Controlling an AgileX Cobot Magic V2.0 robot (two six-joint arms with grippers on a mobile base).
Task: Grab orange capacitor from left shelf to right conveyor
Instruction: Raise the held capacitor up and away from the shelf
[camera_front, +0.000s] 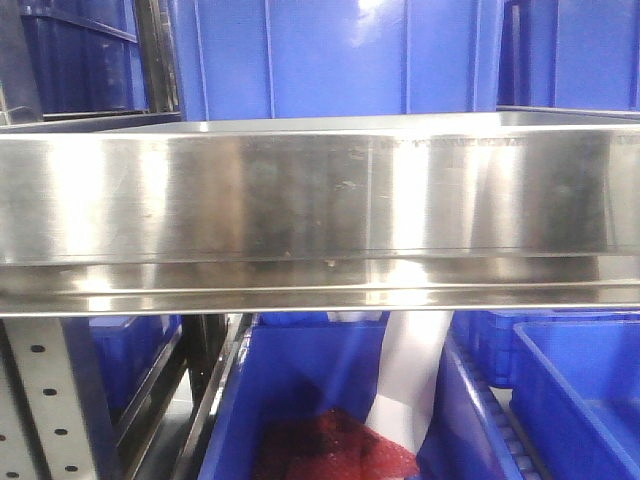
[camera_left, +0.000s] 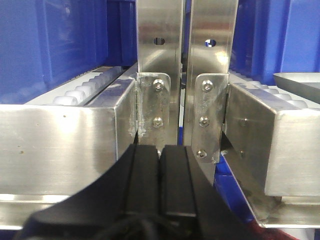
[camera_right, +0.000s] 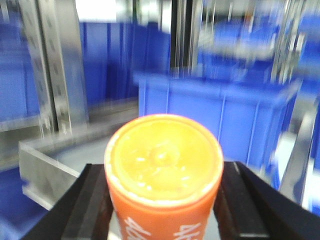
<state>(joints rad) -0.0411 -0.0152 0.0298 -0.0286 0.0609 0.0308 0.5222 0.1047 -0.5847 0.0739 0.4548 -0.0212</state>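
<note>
Front view is mostly the left shelf (camera_front: 320, 200), seen as a shiny steel lip, with blue bins (camera_front: 330, 60) stacked at 12 o'clock behind it and more at 6 below. There's a perforated upright (camera_front: 40, 400) at 7, and a white sheet (camera_front: 415, 370) over red mesh (camera_front: 330, 450) in the bin at 6. Left gripper (camera_left: 160, 155): black fingers pressed together, nothing between them, nose close to two screwed steel brackets (camera_left: 157, 107) at 12, roller tracks (camera_left: 85, 90) at 10 and 2. Right gripper (camera_right: 164, 200) pinches the orange capacitor (camera_right: 164, 160) upright by its sides, pads at 9 and 3, flat top toward the camera, with a blurred blue crate (camera_right: 220, 115) at 1 behind it.
</note>
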